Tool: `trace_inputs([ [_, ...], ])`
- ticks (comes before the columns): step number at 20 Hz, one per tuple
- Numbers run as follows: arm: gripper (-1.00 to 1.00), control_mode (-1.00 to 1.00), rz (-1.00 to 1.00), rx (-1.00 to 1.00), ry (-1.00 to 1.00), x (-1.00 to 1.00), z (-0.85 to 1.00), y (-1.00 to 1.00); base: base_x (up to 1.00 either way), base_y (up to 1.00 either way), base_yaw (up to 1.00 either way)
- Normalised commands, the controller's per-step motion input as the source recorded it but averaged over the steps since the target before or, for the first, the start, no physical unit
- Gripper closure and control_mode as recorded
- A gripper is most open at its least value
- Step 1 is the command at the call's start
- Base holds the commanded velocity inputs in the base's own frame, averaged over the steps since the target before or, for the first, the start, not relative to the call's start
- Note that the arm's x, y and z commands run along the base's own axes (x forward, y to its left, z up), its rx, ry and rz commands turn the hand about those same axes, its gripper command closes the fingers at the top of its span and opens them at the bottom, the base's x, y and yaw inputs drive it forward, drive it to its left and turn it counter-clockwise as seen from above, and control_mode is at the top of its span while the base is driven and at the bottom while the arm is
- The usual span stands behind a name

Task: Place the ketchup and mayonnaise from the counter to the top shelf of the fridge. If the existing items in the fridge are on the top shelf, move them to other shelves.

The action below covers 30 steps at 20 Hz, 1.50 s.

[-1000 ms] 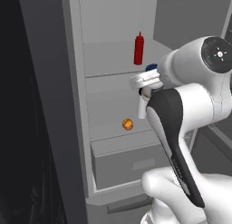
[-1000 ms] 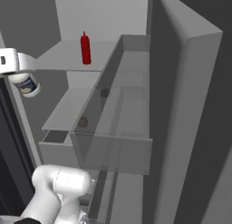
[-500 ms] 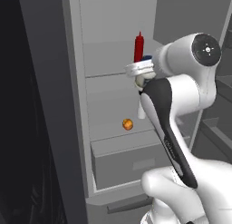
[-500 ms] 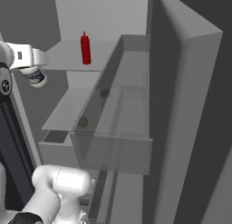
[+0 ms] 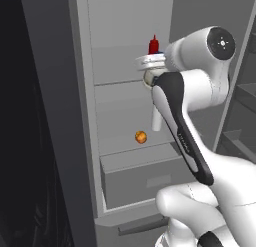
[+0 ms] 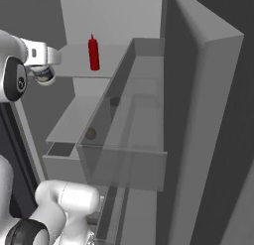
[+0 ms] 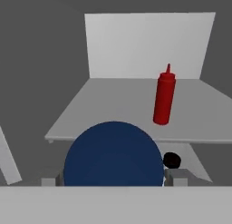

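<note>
Hand [image 7: 113,181] clenched around the mayonnaise [image 7: 113,154] jar, fingers [image 7: 176,177] flanking its blue lid, ketchup [image 7: 164,97] upright on the top shelf [image 7: 108,109] at 1 o'clock

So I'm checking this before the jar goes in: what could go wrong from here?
The mayonnaise jar, held in the gripper, sits about level with the top shelf edge, so it may catch the lip. The ketchup bottle stands upright on that shelf and could be knocked over.
</note>
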Motion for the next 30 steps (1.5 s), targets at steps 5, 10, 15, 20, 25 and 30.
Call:
trace_inputs([
  [5,1.00,-1.00,0.00,0.00,0.00,0.53,0.01,0.00,0.00,0.00,0.00],
  [10,1.00,-1.00,0.00,0.00,0.00,0.71,0.00,0.00,0.00,0.00,0.00],
  [15,1.00,-1.00,0.00,0.00,0.00,0.76,0.00,0.05,0.00,0.00,0.00],
  [20,1.00,-1.00,0.00,0.00,0.00,0.73,-0.03,0.08,0.00,0.00,0.00],
  [25,1.00,-1.00,0.00,0.00,0.00,0.64,-0.13,0.15,0.00,0.00,0.00],
  [30,1.00,-1.00,0.00,0.00,0.02,0.48,-0.12,0.19,0.00,0.00,0.00],
])
